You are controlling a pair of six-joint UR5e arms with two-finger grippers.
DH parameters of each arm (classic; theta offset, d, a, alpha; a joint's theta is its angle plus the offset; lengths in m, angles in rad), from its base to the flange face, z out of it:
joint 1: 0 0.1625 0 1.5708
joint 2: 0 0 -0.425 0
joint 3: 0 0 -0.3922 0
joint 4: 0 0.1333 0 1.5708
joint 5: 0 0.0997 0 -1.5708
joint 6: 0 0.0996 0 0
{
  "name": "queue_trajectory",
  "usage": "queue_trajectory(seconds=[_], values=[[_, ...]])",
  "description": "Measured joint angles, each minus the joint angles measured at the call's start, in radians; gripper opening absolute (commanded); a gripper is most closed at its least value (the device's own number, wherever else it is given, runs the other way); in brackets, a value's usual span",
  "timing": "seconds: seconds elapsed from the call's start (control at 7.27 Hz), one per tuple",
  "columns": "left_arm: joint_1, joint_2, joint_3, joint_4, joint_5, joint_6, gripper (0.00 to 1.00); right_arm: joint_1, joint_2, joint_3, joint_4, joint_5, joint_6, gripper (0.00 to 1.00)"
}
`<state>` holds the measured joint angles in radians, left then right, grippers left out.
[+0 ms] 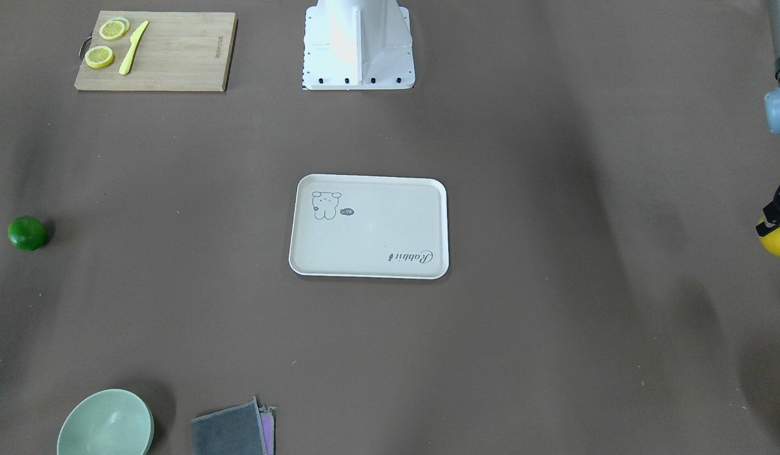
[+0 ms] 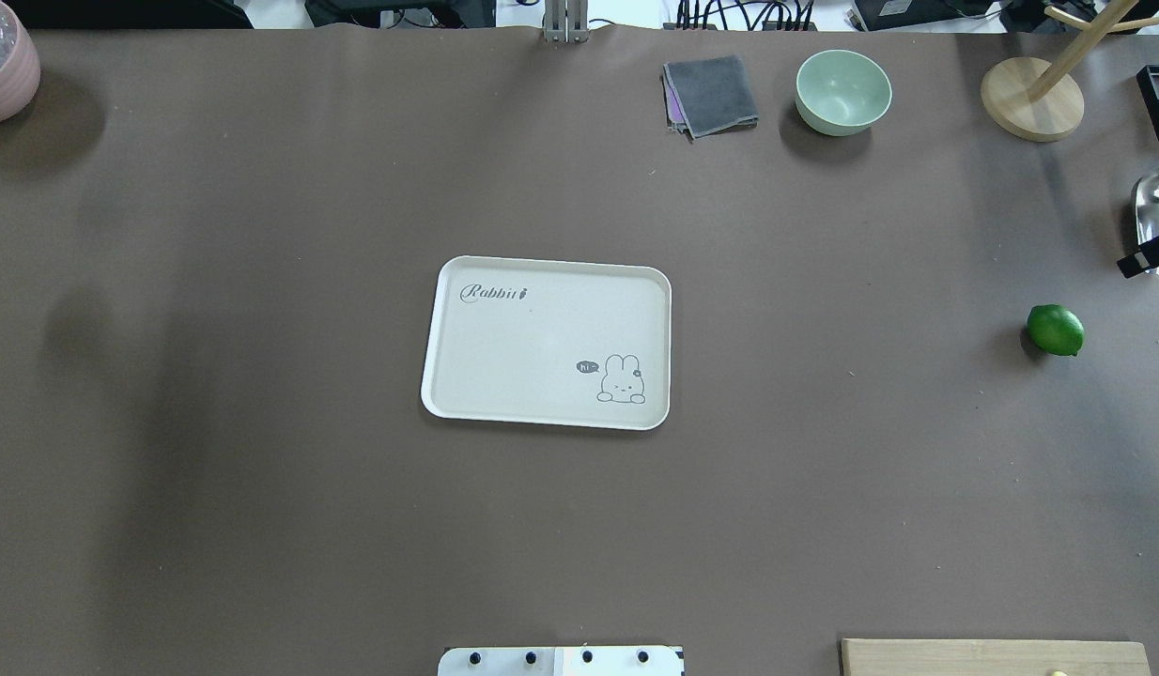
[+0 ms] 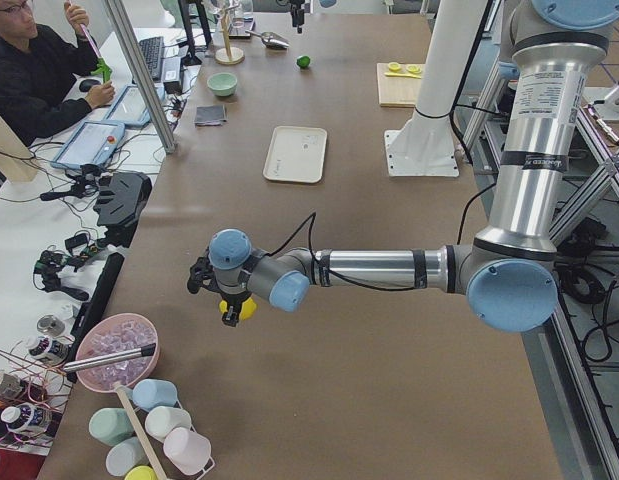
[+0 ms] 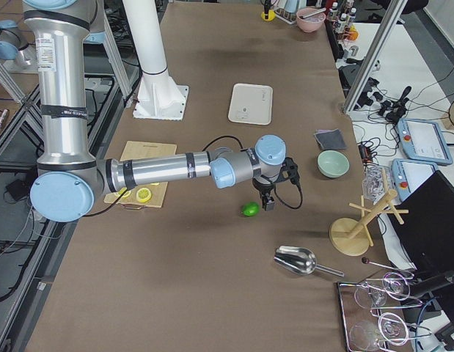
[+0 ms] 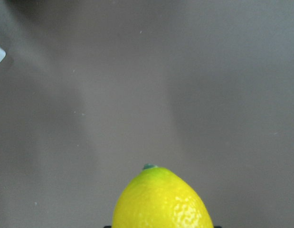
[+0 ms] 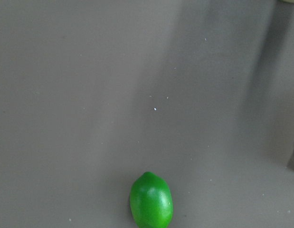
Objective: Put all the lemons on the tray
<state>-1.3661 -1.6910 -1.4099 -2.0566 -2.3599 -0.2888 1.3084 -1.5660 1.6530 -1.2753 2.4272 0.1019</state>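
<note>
The cream tray [image 1: 368, 272] with the "Rabbit" print lies bare at the table's middle, also in the overhead view [image 2: 542, 264]. My left gripper [image 3: 227, 304] is shut on the yellow lemon [image 5: 161, 199], far out toward the table's left end; the lemon also shows at the front view's right edge [image 1: 779, 241]. The green lemon [image 2: 1055, 330] lies on the table toward the right end, also in the right wrist view [image 6: 151, 201]. My right gripper [image 4: 269, 199] hovers just above and beside it; I cannot tell whether it is open.
A wooden cutting board [image 1: 175, 54] with lemon slices and a yellow knife lies near the robot's base [image 1: 358, 57]. A green bowl [image 2: 842, 89], grey cloth [image 2: 711, 94], wooden stand [image 2: 1030, 99] and metal scoop [image 2: 1157, 202] stand at the far right. A pink bowl [image 2: 2, 61] is far left.
</note>
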Motion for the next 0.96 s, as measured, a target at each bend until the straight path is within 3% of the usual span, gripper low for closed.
queue_trajectory(seconds=[0.41, 0.96], values=[[0.004, -0.047, -0.104, 0.003, -0.059, -0.102, 0.00, -0.039, 0.002, -0.223, 0.297, -0.024, 0.003, 1.00], [0.099, -0.164, -0.129, -0.003, -0.088, -0.280, 0.00, -0.089, 0.023, -0.255, 0.366, -0.020, 0.033, 1.00]])
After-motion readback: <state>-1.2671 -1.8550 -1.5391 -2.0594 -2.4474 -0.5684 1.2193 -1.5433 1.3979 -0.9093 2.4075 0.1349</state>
